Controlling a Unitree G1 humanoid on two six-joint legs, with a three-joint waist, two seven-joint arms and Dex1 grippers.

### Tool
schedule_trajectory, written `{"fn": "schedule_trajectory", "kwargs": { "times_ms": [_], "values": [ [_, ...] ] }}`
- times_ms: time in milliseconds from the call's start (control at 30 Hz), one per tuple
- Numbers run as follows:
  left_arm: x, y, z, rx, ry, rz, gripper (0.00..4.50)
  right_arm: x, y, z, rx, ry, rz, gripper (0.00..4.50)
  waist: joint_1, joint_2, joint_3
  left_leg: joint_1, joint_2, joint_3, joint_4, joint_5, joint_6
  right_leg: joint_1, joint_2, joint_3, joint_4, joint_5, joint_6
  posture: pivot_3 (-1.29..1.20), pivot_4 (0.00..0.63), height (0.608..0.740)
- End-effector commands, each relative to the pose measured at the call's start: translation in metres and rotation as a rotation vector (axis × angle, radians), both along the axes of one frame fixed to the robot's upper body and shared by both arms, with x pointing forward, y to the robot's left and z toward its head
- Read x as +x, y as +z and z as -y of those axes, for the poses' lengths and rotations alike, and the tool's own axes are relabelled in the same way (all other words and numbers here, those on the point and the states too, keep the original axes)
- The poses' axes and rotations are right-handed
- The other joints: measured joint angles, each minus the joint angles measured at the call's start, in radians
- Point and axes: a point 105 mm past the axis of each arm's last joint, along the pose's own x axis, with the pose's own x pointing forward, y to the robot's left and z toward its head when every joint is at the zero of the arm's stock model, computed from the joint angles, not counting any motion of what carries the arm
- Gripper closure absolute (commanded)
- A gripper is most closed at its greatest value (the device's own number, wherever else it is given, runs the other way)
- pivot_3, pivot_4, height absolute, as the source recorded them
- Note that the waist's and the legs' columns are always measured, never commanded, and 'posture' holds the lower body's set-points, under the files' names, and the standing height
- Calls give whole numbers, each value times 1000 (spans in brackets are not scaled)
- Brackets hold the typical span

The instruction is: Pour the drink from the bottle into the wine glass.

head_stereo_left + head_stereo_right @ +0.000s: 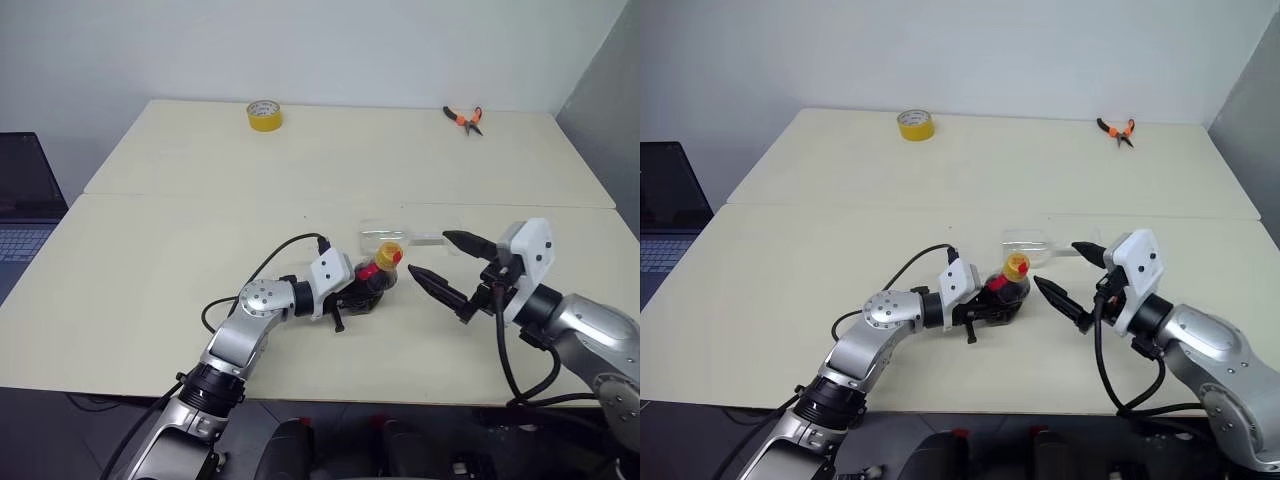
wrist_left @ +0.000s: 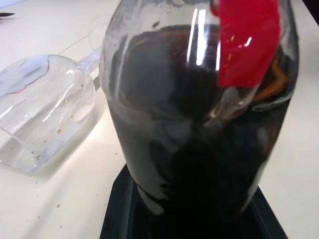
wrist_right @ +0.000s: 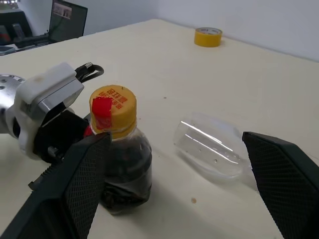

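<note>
The bottle [image 3: 119,149] stands upright on the table [image 1: 180,250], its ribbed clear body nearly full of dark drink [image 2: 199,164], the yellow cap [image 3: 113,109] on top. Judged by that fill it is the heavier of the two things; thin plastic will give under a hard squeeze and the wall looks slick, so the low, broad body is the sound place to hold it, not the neck. The left gripper [image 1: 362,296] is clamped tight on that lower body.

Just past the bottle, on the far side from the left claw, the wine glass [image 3: 212,144] lies on its side, empty, its bowl mouth to the left and its stem running away towards the right claw. It is light, rigid, smooth and breakable, and apt to roll; I judge the bowl or upper stem the safer hold for righting it.

The right gripper [image 1: 448,262] hangs beside bottle and glass, its fingers spread wide, holding nothing, the glass near its far finger. With the cap on and the glass down, pouring looks some way off.
</note>
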Motion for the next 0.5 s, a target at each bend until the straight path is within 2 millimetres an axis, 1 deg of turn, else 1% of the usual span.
{"fn": "schedule_trajectory", "kwargs": {
  "times_ms": [33, 67, 133, 233, 400, 500],
  "values": [
    [0, 14, 3, -19, -27, 53, 3782, -16, 14, -11, 17, 101, 16, 0, 0, 0, 0, 0, 0, 0, 0, 0, 0, 0, 0, 0, 0, 0, 0, 0, 150, 740],
    [0, 14, 3, -19, -28, 53, 3782, -19, 16, -14, 25, 124, 11, 0, 0, 0, 0, 0, 0, 0, 0, 0, 0, 0, 0, 0, 0, 0, 0, 0, 150, 740],
    [1, 14, 4, -18, -30, 54, 3782, -15, 22, -24, 73, 133, 16, 0, -1, 0, 0, 0, 0, 0, 0, 0, 0, 0, 0, 0, 0, 0, 0, 0, 150, 740],
    [1, 14, 5, -18, -35, 54, 3782, -8, 16, -37, 83, 131, -8, 0, -3, 0, 0, 1, 0, 0, 0, 0, 0, 0, 0, 0, 1, 0, 0, 0, 150, 740],
    [1, 14, 6, -19, -34, 54, 3783, 3, 11, -45, 93, 111, -24, 0, -1, 0, 0, -1, 0, 0, 0, 0, 0, 0, 0, 0, -1, 0, 0, 0, 150, 740],
    [1, 14, 5, -18, -32, 54, 3783, 10, 9, -45, 91, 90, -28, 0, -1, 0, 0, -1, 0, 0, 1, 0, 0, 0, 0, 0, -1, 0, 0, 0, 150, 740]
  ]
}}
